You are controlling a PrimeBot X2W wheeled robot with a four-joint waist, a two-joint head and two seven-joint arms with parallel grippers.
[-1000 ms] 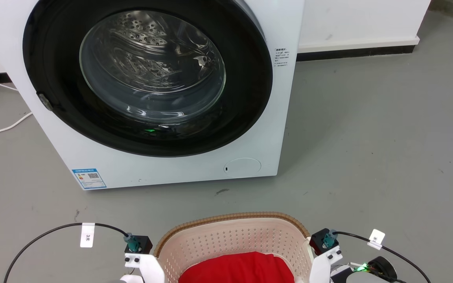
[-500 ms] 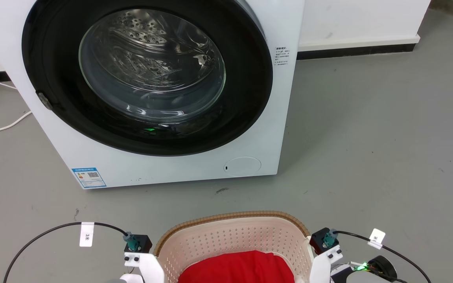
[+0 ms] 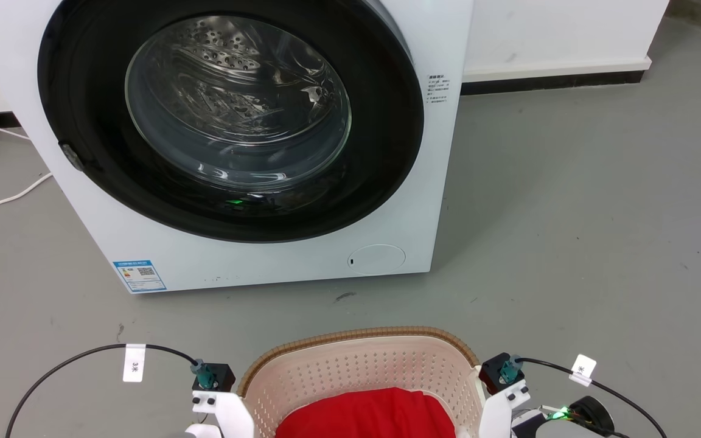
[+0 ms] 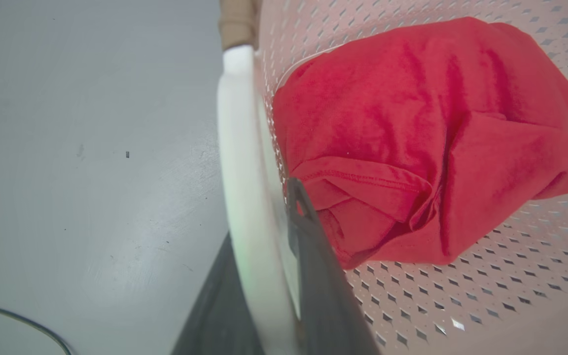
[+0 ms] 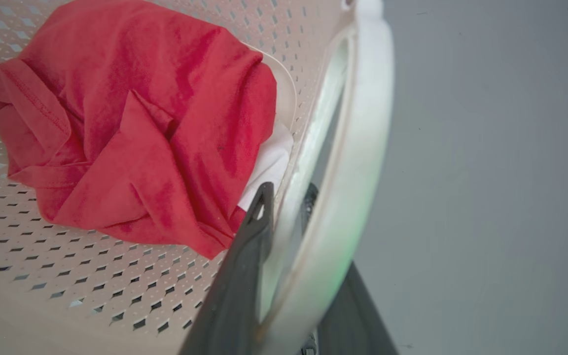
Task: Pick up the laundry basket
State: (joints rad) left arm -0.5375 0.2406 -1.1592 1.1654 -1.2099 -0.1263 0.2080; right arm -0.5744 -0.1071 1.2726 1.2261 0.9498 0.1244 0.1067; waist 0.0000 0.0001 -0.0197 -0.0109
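The laundry basket [image 3: 359, 365] is in front of the washing machine [image 3: 265, 261], below its round glass door [image 3: 238, 103] in the head view. It stands apart from the machine, with a strip of grey floor [image 3: 569, 213] between them. Whether it rests on that floor I cannot tell.

My left gripper [image 4: 259, 222] is closed narrowly around the basket's white left handle [image 4: 237, 148]. One dark finger [image 4: 313, 256] lies against the handle's inner side by the perforated wall, and the other is on its outer side.

My right gripper [image 5: 289, 197] clasps the right handle [image 5: 363, 123] the same way. Its inner finger [image 5: 244, 266] is inside the basket and its outer one is beyond the handle.

A crumpled red garment [image 4: 412, 138] lies in the basket, with a bit of white cloth [image 5: 269, 162] under it near my right finger. To the left of the basket, a black cable [image 3: 70, 359] curves off from my left wrist.
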